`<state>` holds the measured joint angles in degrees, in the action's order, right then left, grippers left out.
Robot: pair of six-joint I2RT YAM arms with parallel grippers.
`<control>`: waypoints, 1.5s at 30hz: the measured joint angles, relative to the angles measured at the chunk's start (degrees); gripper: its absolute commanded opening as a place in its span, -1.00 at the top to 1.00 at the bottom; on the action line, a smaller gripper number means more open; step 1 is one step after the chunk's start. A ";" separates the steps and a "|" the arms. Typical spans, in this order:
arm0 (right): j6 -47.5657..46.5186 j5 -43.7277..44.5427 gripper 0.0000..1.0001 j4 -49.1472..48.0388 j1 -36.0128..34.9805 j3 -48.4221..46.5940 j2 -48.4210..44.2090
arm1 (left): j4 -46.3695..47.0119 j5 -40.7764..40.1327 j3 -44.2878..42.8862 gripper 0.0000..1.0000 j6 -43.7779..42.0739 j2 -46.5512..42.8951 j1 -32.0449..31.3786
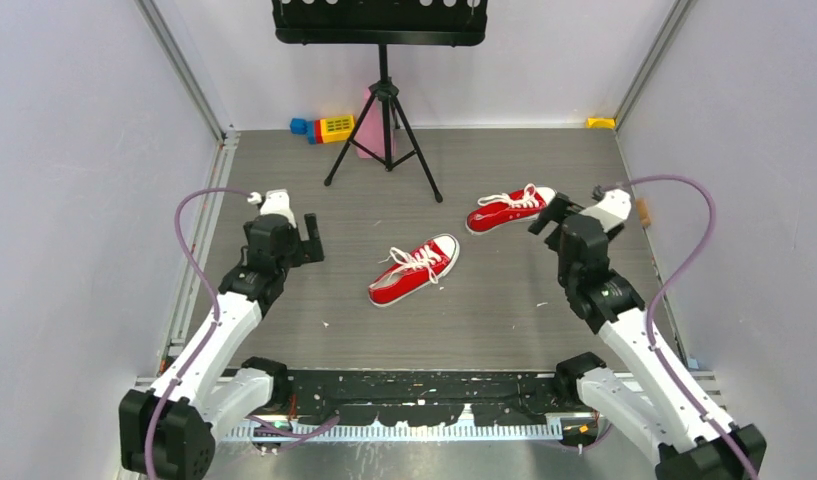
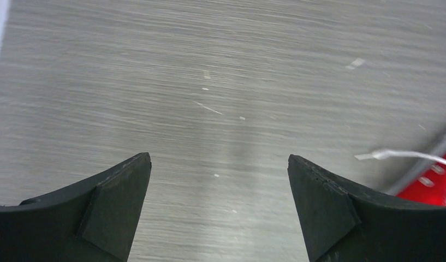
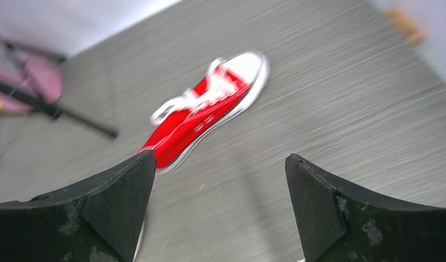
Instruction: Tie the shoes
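Note:
Two red sneakers with white laces lie on the grey table. One shoe lies in the middle with tied laces. The other shoe lies farther back to the right. My left gripper is open and empty, left of the middle shoe. In the left wrist view a white lace end and a red shoe edge show at the right. My right gripper is open and empty just right of the far shoe. In the right wrist view that shoe lies ahead to the left, laces tied.
A black music stand tripod stands at the back centre, with a pink object behind it. Blue, red and yellow toy blocks lie at the back wall. A yellow piece sits in the back right corner. White walls enclose the table.

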<state>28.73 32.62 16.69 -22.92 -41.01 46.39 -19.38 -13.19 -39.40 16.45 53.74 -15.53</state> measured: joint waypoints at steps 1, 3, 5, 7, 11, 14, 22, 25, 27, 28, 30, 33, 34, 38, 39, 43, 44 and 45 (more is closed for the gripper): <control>-1.03 0.92 -0.87 -1.84 2.27 1.44 -1.31 | 2.16 -1.14 1.53 -0.99 -0.07 0.00 1.38; -4.22 2.08 -0.87 -7.67 5.55 6.88 -3.72 | 7.23 -3.15 5.14 -0.99 -0.35 0.02 3.72; -7.13 2.27 -0.88 -12.22 6.58 11.19 -4.31 | 12.22 -4.92 8.66 -0.99 -1.05 0.11 5.16; -10.82 2.38 -0.88 -17.51 6.69 15.72 -3.43 | 17.29 -5.88 11.76 -0.99 -2.51 0.59 5.64; -17.86 1.25 -0.89 -26.91 8.07 19.65 5.31 | 28.09 -5.95 15.47 -0.98 -6.82 5.86 5.79; -22.77 -0.81 -0.89 -36.35 8.87 21.68 12.96 | 35.12 -5.97 16.79 -0.96 -8.98 11.08 6.03; -25.11 -6.97 -0.81 -57.31 14.40 24.33 34.47 | 53.94 -5.60 21.51 -0.93 -12.90 22.69 7.52; -24.96 -7.87 -0.73 -64.06 16.39 24.33 39.47 | 60.76 -4.09 21.51 -0.87 -13.94 26.58 7.93; -24.20 -7.85 -0.73 -67.28 17.33 24.30 41.57 | 66.49 -1.73 21.49 -0.82 -15.43 30.86 8.17; -23.67 -7.63 -0.72 -68.48 17.86 24.15 42.56 | 68.52 -0.28 21.44 -0.91 -16.04 33.22 8.20; -22.60 -7.48 -0.72 -68.74 18.84 23.82 43.30 | 68.11 1.60 21.46 -0.99 -16.98 34.82 8.26; -21.18 -7.23 -0.91 -69.11 19.76 23.34 43.34 | 70.53 2.73 21.46 -0.99 -17.40 34.93 8.37; -21.03 -7.23 -0.91 -69.40 19.96 23.21 43.36 | 71.34 3.04 21.44 -0.99 -17.51 34.91 8.44; -20.76 -7.23 -0.91 -69.90 20.06 23.12 43.36 | 71.45 3.98 21.03 -0.99 -17.59 34.91 8.72; -20.74 -7.23 -0.91 -69.96 20.06 23.12 43.36 | 71.43 4.07 20.96 -0.99 -17.57 34.91 8.85; -20.59 -7.23 -0.92 -70.29 20.06 23.12 43.36 | 71.43 4.33 20.87 -0.99 -17.57 34.91 9.07; -20.57 -7.23 -0.92 -70.29 20.06 23.12 43.36 | 71.43 4.39 20.87 -0.99 -17.59 34.91 9.07; -20.57 -7.23 -0.92 -70.29 20.06 23.12 43.36 | 71.43 4.44 20.87 -0.99 -17.59 34.91 9.07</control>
<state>8.16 25.39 -53.60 -2.85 -17.89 89.76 52.05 -8.75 -18.52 -1.15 88.64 -6.46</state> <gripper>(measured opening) 0.956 0.994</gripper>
